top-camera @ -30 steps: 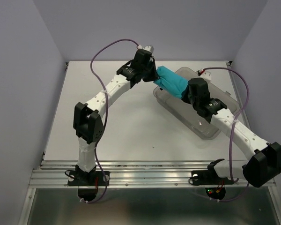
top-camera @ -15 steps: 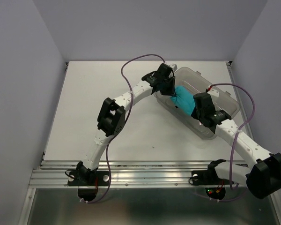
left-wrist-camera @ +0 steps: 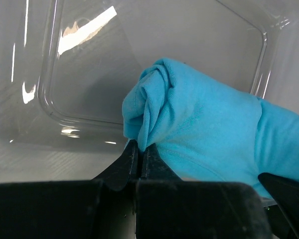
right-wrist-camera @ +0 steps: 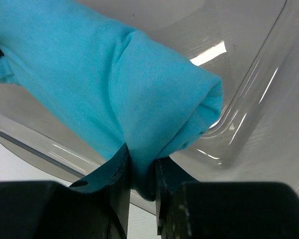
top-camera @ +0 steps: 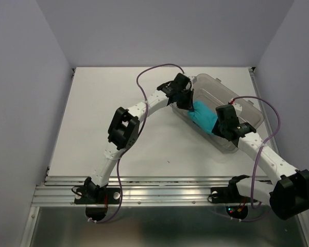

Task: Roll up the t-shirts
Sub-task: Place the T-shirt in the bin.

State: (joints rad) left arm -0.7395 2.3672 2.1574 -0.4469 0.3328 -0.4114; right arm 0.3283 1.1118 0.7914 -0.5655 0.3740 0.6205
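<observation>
Over the clear bin [top-camera: 245,110], at the far right of the table [top-camera: 108,103]: one teal t-shirt [top-camera: 203,114], rolled up into a fat soft log. Held at one end by the left gripper [left-wrist-camera: 140,148], shut tight on a small bunch of folds. Held at the other end by the right gripper [right-wrist-camera: 139,164], clamped on a thick wad of cloth. Hanging between the two like a little bridge, right over the bin. Hard to tell from these views whether touching the bin floor or not.

Looks like rolling all done and putting away now in hand. Seems very near the end of the job, going by the neat, tight shape of the roll.

Next, most likely: bring both ends down together and lay the roll flat on the bin floor. Go slowly. Keep both ends level, so as not to let the middle sag or twist. Then let go with both grippers, at the same time if possible, and lift straight up and away.

Watch out for the thin cloth: easy to catch on a finger and drag out of the bin. Watch out as well for the loose folds at the left end, likely to pop open once set free. Stay clear of the bin walls on the way up, to avoid bumping such light plastic and making it slide.
</observation>
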